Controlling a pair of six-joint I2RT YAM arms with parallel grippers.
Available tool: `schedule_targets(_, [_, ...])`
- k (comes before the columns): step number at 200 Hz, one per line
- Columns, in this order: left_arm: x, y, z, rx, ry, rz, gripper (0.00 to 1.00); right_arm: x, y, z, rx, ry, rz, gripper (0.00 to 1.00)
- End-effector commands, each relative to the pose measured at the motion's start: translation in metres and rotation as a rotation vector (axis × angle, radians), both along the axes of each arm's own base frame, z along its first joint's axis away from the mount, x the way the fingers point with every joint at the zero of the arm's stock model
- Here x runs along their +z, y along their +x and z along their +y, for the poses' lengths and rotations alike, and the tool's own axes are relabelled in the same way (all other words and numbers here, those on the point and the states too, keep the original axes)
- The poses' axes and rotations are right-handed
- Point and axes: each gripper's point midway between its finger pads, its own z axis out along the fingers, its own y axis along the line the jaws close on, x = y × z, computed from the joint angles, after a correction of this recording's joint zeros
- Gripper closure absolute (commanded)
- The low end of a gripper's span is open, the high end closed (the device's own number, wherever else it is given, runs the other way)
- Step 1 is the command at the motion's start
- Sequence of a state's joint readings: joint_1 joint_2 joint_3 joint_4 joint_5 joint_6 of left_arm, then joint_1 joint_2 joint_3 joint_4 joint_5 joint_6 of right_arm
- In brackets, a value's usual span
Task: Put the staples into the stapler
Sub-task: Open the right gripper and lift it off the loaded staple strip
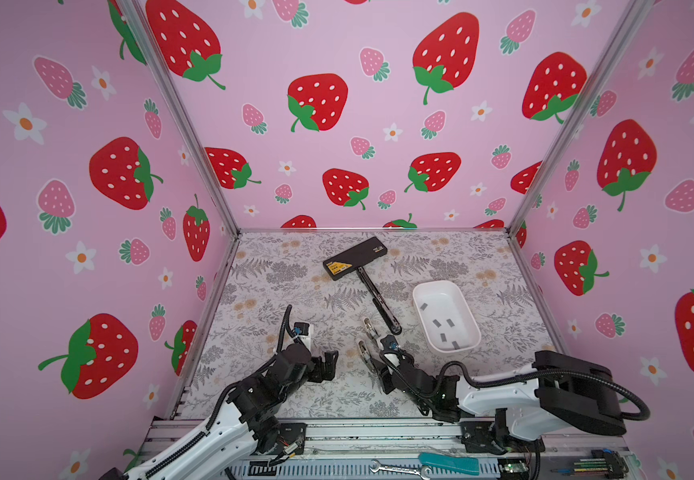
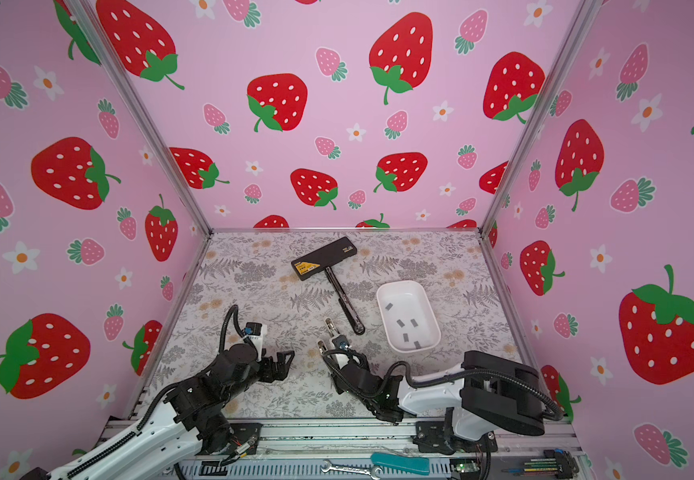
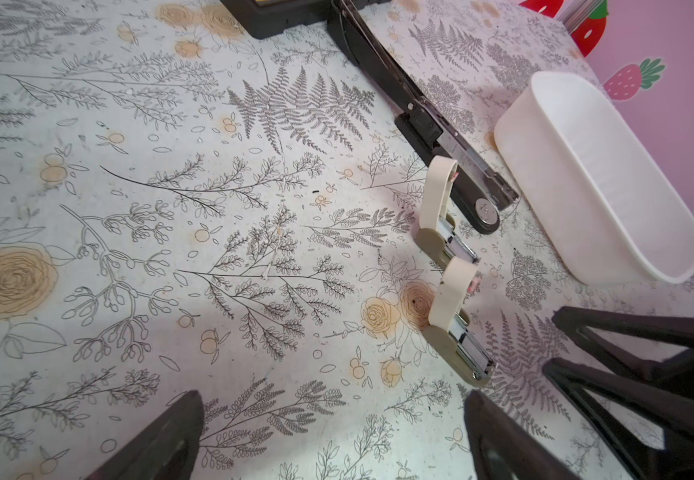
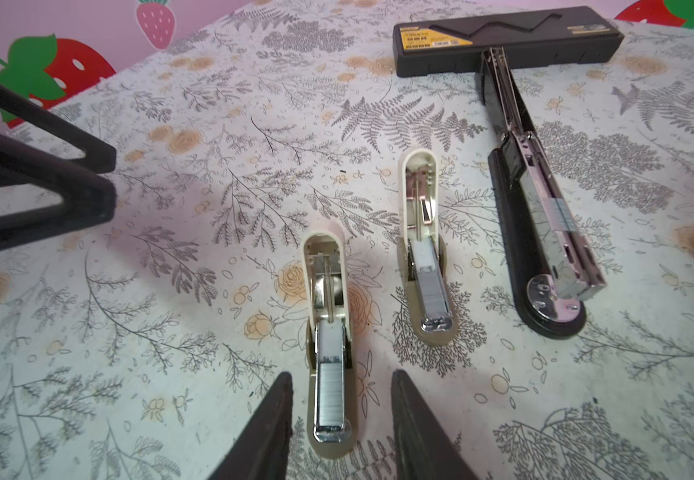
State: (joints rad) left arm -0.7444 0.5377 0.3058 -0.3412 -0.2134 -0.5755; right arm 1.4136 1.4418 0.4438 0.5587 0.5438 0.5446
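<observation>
Right fingers [image 4: 270,432] part-open astride the near beige stapler [image 4: 328,332], seemingly clear of it; left fingers [image 3: 162,449] wide, arm folded low.

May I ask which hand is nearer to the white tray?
Right. The right hand straddles a small stapler near the tray; the left hand is beyond it, farther from the tray.
</observation>
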Motion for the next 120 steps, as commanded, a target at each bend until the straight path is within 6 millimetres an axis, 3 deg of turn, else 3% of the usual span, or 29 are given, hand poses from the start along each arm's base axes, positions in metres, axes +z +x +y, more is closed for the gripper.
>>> schedule_targets(1, [0.013, 0.009, 0.016, 0.085, 0.045, -0.046, 0.01, -0.003, -0.003, 0.001, 0.027, -0.035, 0.004, 0.59])
schedule_targets(36, [0.034, 0.015, 0.017, 0.17, -0.051, -0.071, 0.01, 0.001, -0.009, 0.012, 0.078, -0.063, 0.017, 0.57])
schedule_targets(61, [0.065, 0.017, 0.003, 0.096, -0.142, -0.16, 0.01, 0.002, -0.009, 0.012, 0.071, -0.044, 0.028, 0.47])
schedule_targets(77, [0.075, 0.018, 0.009, 0.14, -0.198, -0.2, 0.01, 0.002, -0.009, 0.014, 0.073, -0.05, 0.027, 0.43])
schedule_targets(96, [0.059, 0.02, 0.027, 0.229, -0.157, -0.186, 0.01, -0.002, -0.008, 0.009, 0.074, -0.06, 0.01, 0.45])
schedule_targets(120, [0.051, 0.016, 0.008, 0.122, -0.145, -0.142, 0.01, -0.003, -0.011, -0.002, 0.094, -0.038, -0.017, 0.46])
